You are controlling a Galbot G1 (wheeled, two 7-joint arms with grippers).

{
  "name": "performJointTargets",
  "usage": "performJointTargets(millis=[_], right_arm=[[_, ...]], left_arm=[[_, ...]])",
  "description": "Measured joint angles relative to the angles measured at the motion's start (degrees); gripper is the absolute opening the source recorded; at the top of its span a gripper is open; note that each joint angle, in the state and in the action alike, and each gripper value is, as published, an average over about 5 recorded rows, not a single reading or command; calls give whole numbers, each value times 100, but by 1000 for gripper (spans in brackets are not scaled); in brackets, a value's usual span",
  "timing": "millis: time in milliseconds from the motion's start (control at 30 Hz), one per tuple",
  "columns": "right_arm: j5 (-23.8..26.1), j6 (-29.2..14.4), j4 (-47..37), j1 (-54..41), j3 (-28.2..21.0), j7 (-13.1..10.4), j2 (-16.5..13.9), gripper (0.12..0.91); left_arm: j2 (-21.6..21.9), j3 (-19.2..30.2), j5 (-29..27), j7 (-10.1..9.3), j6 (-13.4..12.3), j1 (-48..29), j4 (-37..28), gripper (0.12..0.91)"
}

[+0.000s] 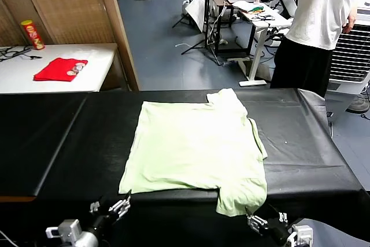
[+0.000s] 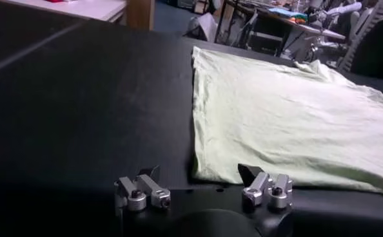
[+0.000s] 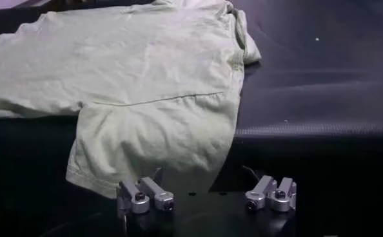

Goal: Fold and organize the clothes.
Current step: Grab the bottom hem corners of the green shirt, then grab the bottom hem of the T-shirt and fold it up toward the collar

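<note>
Seen from the head view, the T-shirt (image 1: 193, 146) lies flat on the black table (image 1: 52, 143), its long axis running from left to right, with one sleeve draped over the near edge and another at the far corner. The left gripper (image 1: 111, 208) hangs low just off the shirt's near left corner, and the right gripper (image 1: 267, 224) sits just below the hanging sleeve; each is about equally close to its own corner, so neither arm has the clear advantage. Both arms are tucked low in front of the table, wrists pointed toward the shirt. In the left wrist view, the left gripper (image 2: 201, 191) has its fingers spread wide and empty, the shirt's near edge (image 2: 288, 177) lying just ahead of them. In the right wrist view, the right gripper (image 3: 206, 194) is likewise released, nothing between its fingers, with the drooping sleeve (image 3: 149, 148) directly ahead and close. A near-edge grasp looks like the likely next step.
</note>
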State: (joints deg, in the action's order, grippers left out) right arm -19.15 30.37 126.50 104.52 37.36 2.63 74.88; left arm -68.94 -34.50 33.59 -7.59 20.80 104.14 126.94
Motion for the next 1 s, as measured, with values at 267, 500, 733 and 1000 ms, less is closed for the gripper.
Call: performJointTargets(millis=[267, 500, 733, 1000], right_arm=[[54, -36, -40, -12, 17, 2, 8, 411], [153, -101, -3, 14, 37, 1, 45, 144], [127, -163, 286, 216, 135, -55, 92, 121], [-328, -585, 628, 148, 360, -19, 4, 121]], left_arm=[[-20, 13, -69, 32, 73, -86, -77, 798], [-13, 25, -63, 56, 77, -102, -99, 596], [-20, 50, -64, 208, 55, -29, 21, 207], [72, -46, 78, 56, -72, 51, 257, 127]])
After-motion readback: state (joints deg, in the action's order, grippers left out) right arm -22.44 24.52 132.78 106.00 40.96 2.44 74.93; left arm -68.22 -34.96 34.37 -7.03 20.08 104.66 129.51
